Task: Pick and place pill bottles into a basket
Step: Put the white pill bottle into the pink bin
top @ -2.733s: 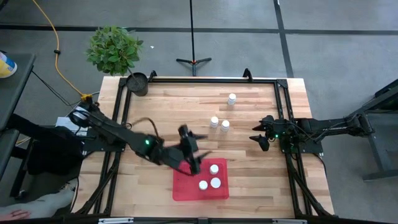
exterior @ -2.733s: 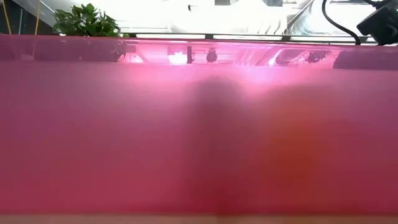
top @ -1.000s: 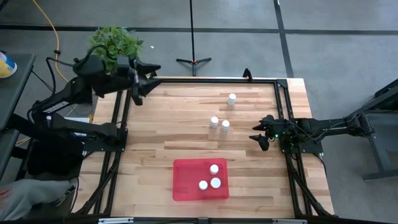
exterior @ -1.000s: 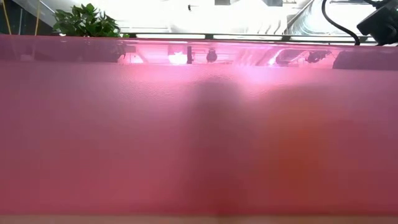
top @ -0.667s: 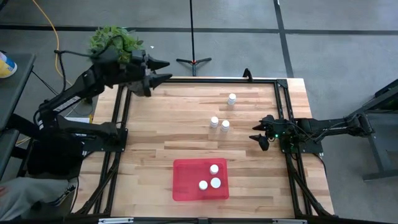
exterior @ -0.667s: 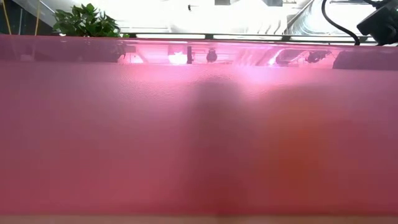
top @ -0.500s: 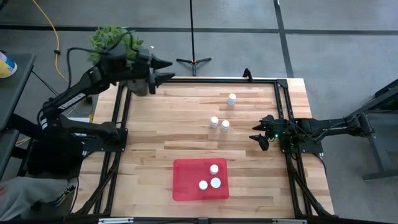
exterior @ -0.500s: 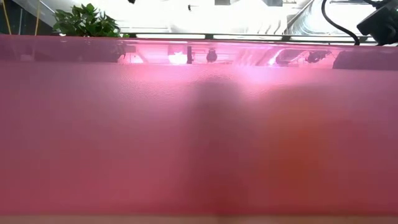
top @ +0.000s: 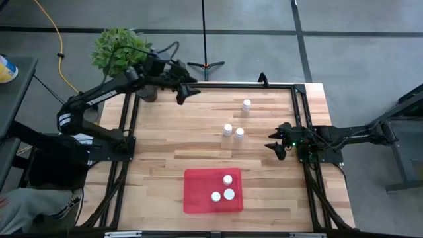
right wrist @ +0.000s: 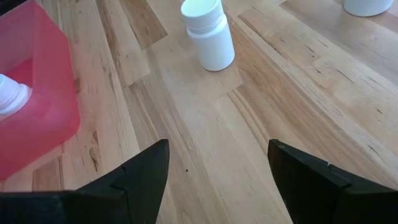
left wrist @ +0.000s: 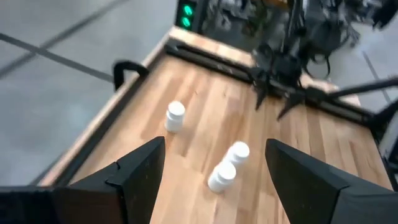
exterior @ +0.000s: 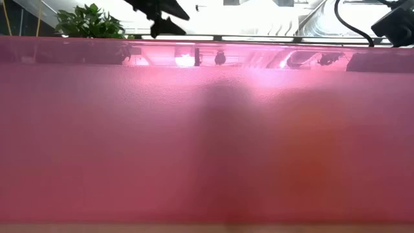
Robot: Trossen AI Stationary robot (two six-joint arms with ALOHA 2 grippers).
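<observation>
In the red basket [top: 213,192], near the table's front edge, three white-capped pill bottles [top: 223,188] stand upright in its right half, clustered close together. Three more are out on the bare wood toward the far side: a pair of bottles [top: 232,131] just beside each other near the middle, and a lone bottle [top: 246,105] farther back, well apart from the basket. By this count the job looks about half done.

The left gripper [top: 188,88] hangs over the table's far left corner beside the potted plant [top: 120,49], fingers spread and holding nothing; it points toward the loose bottles, which suits a reach for one of them next. The right gripper [top: 276,147] waits low at the right side of the table, also spread wide and empty, aimed inward toward the pair.

The left wrist view lines up all three loose bottles between its own fingers, the lone one [left wrist: 175,116] off to one side of the pair, with the right arm beyond them. The right wrist view sees one bottle of the pair [right wrist: 208,33] up close and a corner of the basket with a cap inside. The low view is almost wholly filled by the basket's red wall [exterior: 207,129], so it shows no bottles at all, with the left gripper dark above that wall.
</observation>
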